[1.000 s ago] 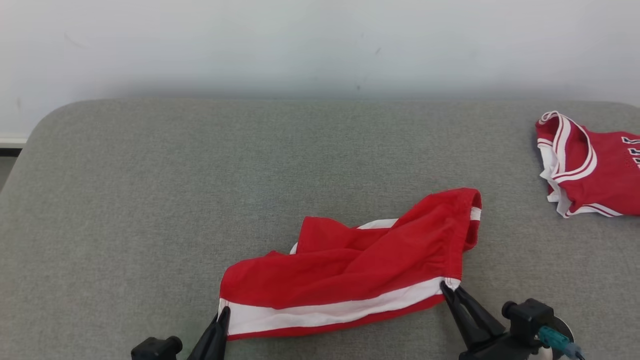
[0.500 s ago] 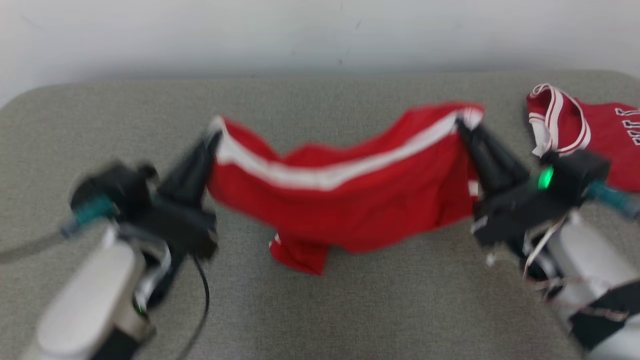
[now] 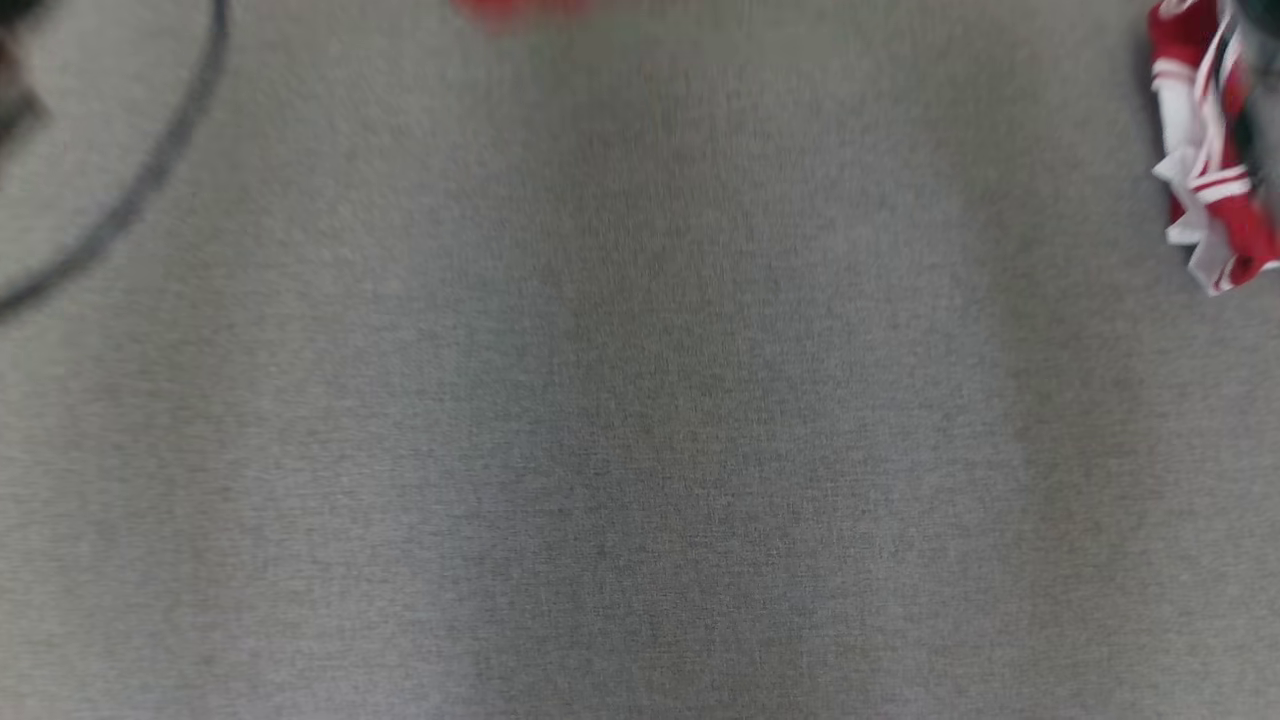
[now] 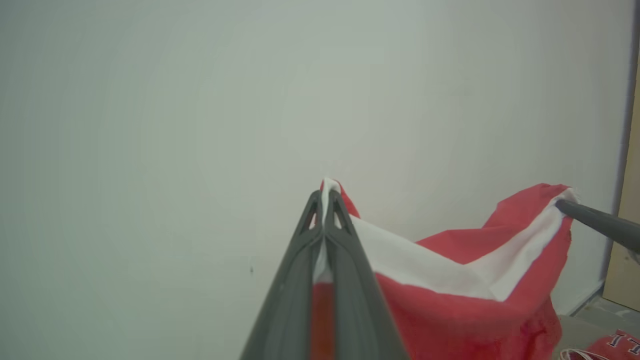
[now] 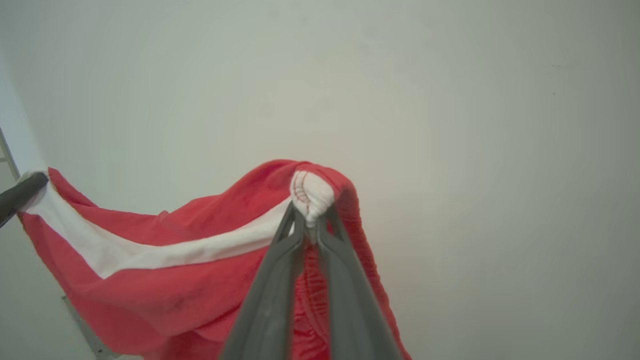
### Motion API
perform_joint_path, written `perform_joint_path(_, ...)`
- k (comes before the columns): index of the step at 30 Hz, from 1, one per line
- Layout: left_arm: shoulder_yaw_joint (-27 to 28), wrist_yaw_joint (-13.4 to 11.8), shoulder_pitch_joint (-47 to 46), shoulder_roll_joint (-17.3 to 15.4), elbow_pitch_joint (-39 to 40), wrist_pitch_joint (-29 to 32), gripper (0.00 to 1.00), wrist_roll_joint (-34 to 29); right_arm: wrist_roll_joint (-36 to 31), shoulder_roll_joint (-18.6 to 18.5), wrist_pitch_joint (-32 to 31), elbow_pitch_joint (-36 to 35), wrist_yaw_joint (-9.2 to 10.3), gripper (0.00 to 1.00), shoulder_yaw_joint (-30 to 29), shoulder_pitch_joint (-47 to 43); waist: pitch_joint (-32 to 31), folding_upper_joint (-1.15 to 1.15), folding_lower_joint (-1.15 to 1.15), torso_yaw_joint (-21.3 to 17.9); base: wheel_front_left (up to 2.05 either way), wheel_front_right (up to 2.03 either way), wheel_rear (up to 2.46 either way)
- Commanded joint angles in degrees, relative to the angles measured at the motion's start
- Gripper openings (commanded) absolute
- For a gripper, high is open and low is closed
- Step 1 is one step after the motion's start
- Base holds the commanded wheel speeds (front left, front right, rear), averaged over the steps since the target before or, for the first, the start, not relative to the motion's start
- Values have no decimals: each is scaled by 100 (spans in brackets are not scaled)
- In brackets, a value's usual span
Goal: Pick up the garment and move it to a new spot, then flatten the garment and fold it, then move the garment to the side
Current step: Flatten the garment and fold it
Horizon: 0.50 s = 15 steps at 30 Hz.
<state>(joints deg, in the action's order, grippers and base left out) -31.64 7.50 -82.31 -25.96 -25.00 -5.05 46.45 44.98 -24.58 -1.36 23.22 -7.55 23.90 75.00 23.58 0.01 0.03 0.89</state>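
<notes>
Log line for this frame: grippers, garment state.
left gripper: shut on garment corner | right gripper: shut on its other end | garment: hangs between them, white stripe running from gripper to gripper | jersey: lying on grey surface

Holds the garment (image 4: 450, 300) up by two ends: left gripper (image 4: 325, 196) clamped on the garment's left end, right gripper (image 5: 310, 212) clamped on its right end, cloth sagging between them. Has the wall (image 4: 150, 100) directly behind the garment and the padded table (image 3: 640, 400) beneath it. Has a second garment (image 3: 1210, 180) lying on the table to the garment's right, lower than it and well apart. Has a cable (image 3: 150, 170) hanging well to the garment's left, above the table.
</notes>
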Motion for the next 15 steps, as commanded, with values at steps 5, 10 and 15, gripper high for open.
perform_joint_path(5,-257,-9,-1417,-36,-597,-357,0,19,447,293,-144,848,16,0,-202,1332,1029,-1,-3,-172,0,0,0)
perform_joint_path(10,-469,-9,-2136,-6,-1118,-523,0,333,420,274,-192,1375,16,0,-3,2076,1263,-1,-3,-171,0,0,0)
perform_joint_path(15,-718,-10,-2354,-41,-1449,-728,0,628,501,205,-50,1658,16,0,239,2381,1400,-1,-3,-125,0,0,0)
